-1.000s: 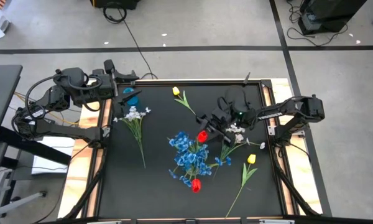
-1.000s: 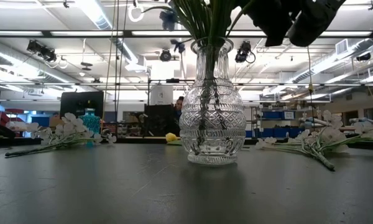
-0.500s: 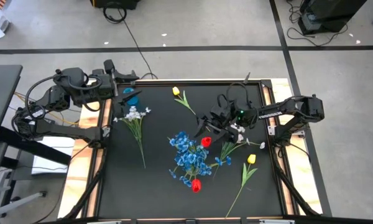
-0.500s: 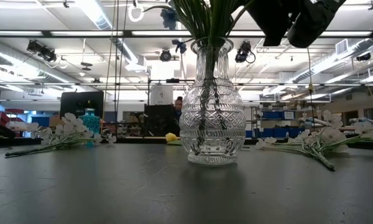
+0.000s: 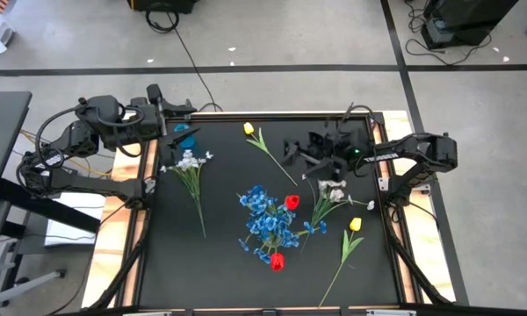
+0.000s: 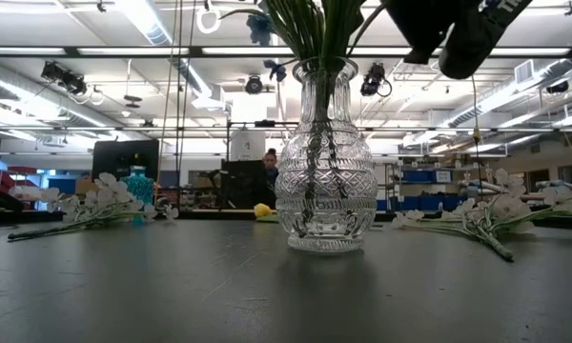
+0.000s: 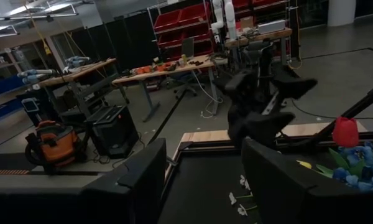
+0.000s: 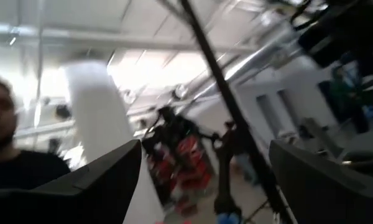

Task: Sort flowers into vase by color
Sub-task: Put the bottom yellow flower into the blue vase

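Observation:
A clear glass vase [image 6: 324,171] stands mid-table, holding a blue bunch [image 5: 268,219] and two red tulips [image 5: 291,201] [image 5: 277,260]; their stems stick into its neck [image 6: 319,43]. Flat on the mat lie a white sprig [image 5: 189,162] at the left, another white sprig [image 5: 334,189] at the right, a yellow tulip [image 5: 249,129] at the far side and a second yellow tulip [image 5: 355,225] near right. My right gripper [image 5: 297,154] hangs open and bare, far-right of the vase. My left gripper [image 7: 199,180] waits open at the far left corner.
A small blue vase [image 5: 184,136] stands at the far left, close to my left gripper. The dark mat [image 5: 220,263] has bare room at the near left. A person [image 8: 12,155] shows in the room beyond the table.
My right gripper has opened and let go of a red tulip, which stays in the vase beside the blue bunch. The gripper has then drawn up and toward the table's far edge, tipping its fingers upward and rolling.

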